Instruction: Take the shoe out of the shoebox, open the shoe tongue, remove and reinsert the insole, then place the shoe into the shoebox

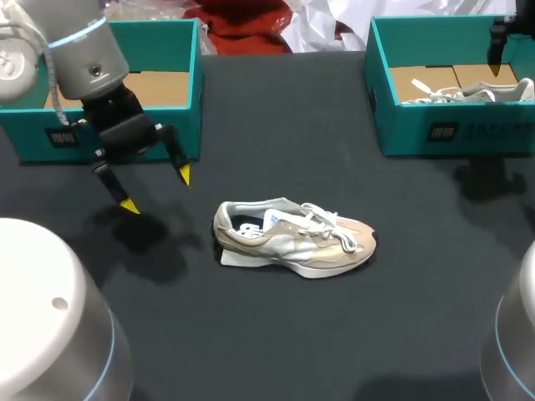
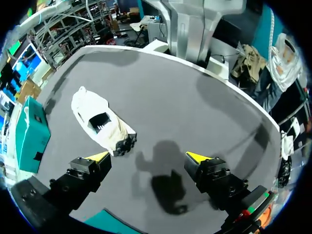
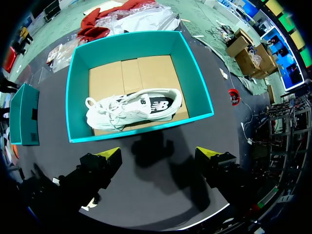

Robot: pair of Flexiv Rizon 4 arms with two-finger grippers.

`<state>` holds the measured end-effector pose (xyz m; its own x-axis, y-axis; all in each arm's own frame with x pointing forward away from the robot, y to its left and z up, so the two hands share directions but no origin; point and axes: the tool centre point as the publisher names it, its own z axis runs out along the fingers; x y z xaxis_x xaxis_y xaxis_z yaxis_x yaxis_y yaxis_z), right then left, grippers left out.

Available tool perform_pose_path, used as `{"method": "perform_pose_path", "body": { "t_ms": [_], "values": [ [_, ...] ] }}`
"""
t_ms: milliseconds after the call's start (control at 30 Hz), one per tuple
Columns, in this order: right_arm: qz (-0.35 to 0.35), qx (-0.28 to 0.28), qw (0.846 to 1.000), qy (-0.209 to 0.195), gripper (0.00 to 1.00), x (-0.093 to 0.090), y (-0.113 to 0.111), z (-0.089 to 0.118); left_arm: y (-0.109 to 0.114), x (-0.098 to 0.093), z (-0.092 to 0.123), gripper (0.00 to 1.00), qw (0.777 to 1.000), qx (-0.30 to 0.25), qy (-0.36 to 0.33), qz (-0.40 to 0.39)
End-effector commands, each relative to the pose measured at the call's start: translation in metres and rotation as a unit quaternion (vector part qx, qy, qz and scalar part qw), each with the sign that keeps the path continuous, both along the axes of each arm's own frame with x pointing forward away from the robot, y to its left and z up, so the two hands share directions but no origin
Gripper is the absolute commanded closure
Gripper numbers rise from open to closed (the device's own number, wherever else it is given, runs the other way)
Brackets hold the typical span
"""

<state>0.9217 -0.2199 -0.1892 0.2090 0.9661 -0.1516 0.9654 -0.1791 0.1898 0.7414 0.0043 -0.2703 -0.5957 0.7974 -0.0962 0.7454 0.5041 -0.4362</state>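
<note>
Past my arm's grey housing (image 1: 42, 326), a beige sneaker (image 1: 292, 238) stands on the tabletop (image 1: 334, 142) right of the spread-open left end effector (image 1: 156, 190); its wrist view shows the sneaker ahead of one finger; the right end effector (image 3: 160, 154), likewise spread, faces a teal shoebox (image 3: 78, 97) holding a white sneaker (image 3: 131, 107).

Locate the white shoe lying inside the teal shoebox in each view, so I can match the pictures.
Head view: the shoe lies in the teal shoebox at the upper right.
Left wrist view: only part of the shoe shows, at that shoebox's rim, beyond the second shoe.
Right wrist view: the shoe lies in the shoebox, ahead of the right gripper.
Shared landmark: the teal shoebox.
</note>
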Motion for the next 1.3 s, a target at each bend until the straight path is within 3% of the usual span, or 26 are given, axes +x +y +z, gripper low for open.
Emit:
{"method": "perform_pose_path", "body": {
  "t_ms": [33,333,433,600,767,1200,1300],
  "values": [
    [0.0,0.0,1.0,-0.001,0.0,-0.001,0.0,0.0,0.007,-0.004,0.0,0.0,0.975,-0.039,0.003,0.217],
    [0.0,0.0,1.0,-0.001,0.0,-0.001,0.0,0.0,0.007,-0.004,0.0,0.0,0.975,-0.039,0.003,0.217],
    [0.0,0.0,1.0,-0.001,0.0,-0.001,0.0,0.0,0.009,0.0,-0.008,0.0,0.95,-0.074,0.074,0.295],
    [0.0,0.0,1.0,-0.001,0.0,-0.001,0.0,0.0,0.018,-0.007,-0.016,0.0,0.931,-0.124,0.104,0.326],
    [0.0,0.0,1.0,-0.001,0.0,-0.001,0.0,0.0,0.019,-0.002,-0.032,0.0,0.912,-0.151,0.153,0.349],
    [0.0,0.0,1.0,-0.001,0.0,-0.001,0.0,0.0,0.018,-0.001,-0.037,0.0,0.915,-0.136,0.168,0.339],
    [0.0,0.0,1.0,-0.001,0.0,-0.001,0.0,0.0,0.017,0.0,-0.05,0.0,0.893,-0.174,0.202,0.362]
  ]
}}
